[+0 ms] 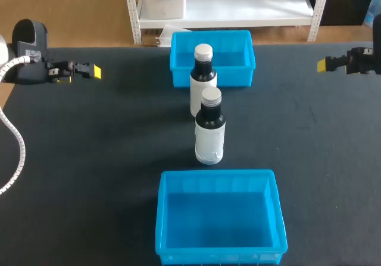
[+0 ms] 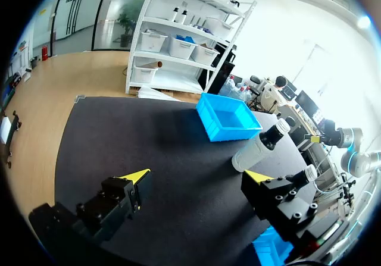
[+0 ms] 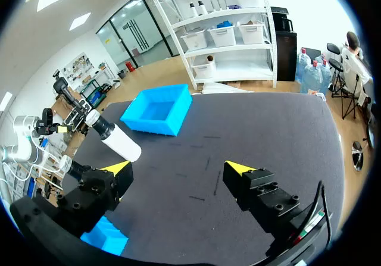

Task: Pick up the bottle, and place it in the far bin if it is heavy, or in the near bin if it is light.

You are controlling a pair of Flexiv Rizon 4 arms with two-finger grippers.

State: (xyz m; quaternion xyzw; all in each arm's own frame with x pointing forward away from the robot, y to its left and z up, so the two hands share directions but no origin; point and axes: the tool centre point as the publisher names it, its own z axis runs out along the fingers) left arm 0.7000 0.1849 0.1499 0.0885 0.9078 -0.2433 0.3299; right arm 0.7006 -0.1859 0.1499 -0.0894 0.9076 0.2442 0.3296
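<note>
Bottles (image 1: 209, 129) centred, well apart from L hand (image 1: 90, 71) & R hand (image 1: 324, 65).

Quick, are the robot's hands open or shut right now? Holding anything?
Left gripper: jaws open, holding nothing.
Right gripper: jaws open, holding nothing.

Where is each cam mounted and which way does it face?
Head: fixed above and behind, looking down on the table; left pincer at left edge, right pincer at right; far bottle, near bottle between far bin and near bin.
Left wrist: on the left arm, facing across the table toward the far bottle; own open pincer shows.
Right wrist: on the right arm, facing the opposite way; own open pincer shows.
Shared: all three see the far bin.
</note>
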